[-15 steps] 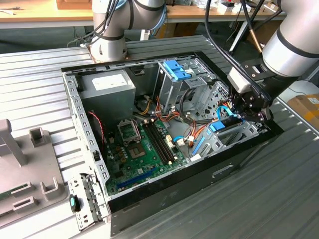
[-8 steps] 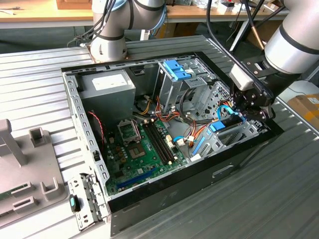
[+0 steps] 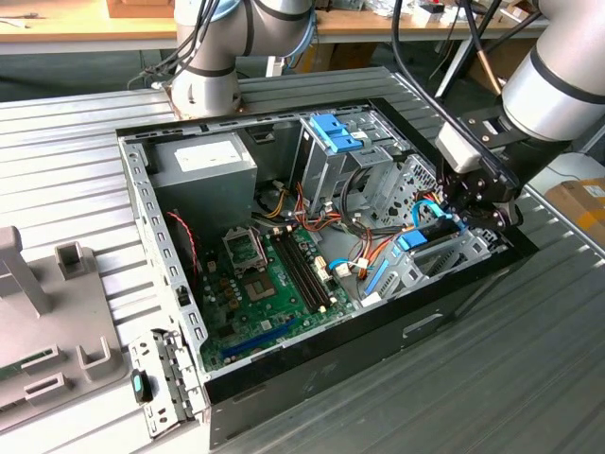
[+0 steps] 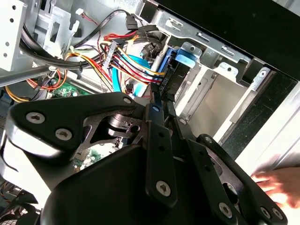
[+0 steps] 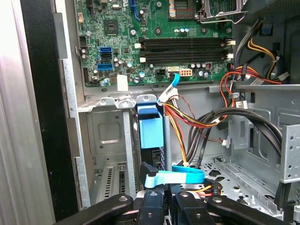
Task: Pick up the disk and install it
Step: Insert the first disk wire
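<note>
Ribbed grey metal table (image 3: 529,378) carries an open computer case (image 3: 312,374), its motherboard (image 3: 269,284) exposed. The disk (image 5: 151,133) is seen edge-on in its light blue bracket, standing on its narrow side in a slot of the drive bay (image 5: 108,136) at the case's front corner — on the exterior view's right. Its long axis runs down into the bay, in line with the gripper (image 5: 164,199), which is placed directly behind the disk's outer end with its fingers drawn narrow about that edge. Whether the fingers actually clamp the disk cannot be told. Coloured cables (image 4: 131,63) are bunched just beside the slot, and a flat blue cable (image 5: 178,176) crosses close to the fingertips. A hand (image 4: 279,185) is seen outside the case wall.
</note>
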Action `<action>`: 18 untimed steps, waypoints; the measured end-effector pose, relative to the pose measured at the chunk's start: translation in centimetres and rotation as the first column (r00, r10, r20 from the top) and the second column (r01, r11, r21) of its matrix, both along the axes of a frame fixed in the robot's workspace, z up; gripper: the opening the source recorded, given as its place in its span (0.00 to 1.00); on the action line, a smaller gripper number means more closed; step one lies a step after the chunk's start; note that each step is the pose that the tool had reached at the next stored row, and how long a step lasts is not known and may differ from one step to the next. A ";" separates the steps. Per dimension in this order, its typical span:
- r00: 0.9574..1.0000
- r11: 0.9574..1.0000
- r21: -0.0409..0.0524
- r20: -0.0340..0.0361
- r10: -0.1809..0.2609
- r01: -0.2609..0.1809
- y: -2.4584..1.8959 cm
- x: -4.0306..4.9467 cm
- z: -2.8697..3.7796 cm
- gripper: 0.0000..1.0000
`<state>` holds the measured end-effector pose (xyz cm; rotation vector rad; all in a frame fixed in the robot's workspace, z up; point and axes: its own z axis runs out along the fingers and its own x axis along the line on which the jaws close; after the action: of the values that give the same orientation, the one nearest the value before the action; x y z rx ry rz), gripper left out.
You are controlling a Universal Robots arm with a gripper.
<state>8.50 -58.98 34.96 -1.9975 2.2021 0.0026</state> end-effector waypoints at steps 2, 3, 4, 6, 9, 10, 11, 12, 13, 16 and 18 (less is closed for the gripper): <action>1.000 1.000 0.000 0.000 0.000 0.000 -0.01 -0.02 -0.01 0.16; 1.000 1.000 0.000 0.000 0.000 0.000 -0.01 -0.03 0.00 0.16; 1.000 1.000 0.000 0.000 0.000 0.000 -0.01 -0.03 -0.01 0.16; 1.000 1.000 0.000 0.000 0.000 0.000 -0.01 -0.03 -0.03 0.16; 1.000 1.000 0.000 0.000 0.000 0.000 -0.02 -0.03 -0.10 0.16; 1.000 1.000 0.000 0.000 0.000 0.000 -0.02 -0.03 -0.12 0.16; 1.000 1.000 0.000 0.000 0.000 0.000 -0.02 -0.03 -0.12 0.16; 1.000 1.000 0.000 0.000 0.000 0.000 -0.02 -0.03 -0.12 0.16; 1.000 1.000 0.000 0.000 0.000 0.000 -0.02 -0.03 -0.12 0.16; 1.000 1.000 0.000 0.001 0.000 0.000 -0.02 -0.08 -0.28 0.16; 1.000 1.000 0.000 0.001 0.000 0.000 -0.02 -0.08 -0.33 0.16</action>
<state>8.42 -59.00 34.63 -1.9972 2.2017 0.0015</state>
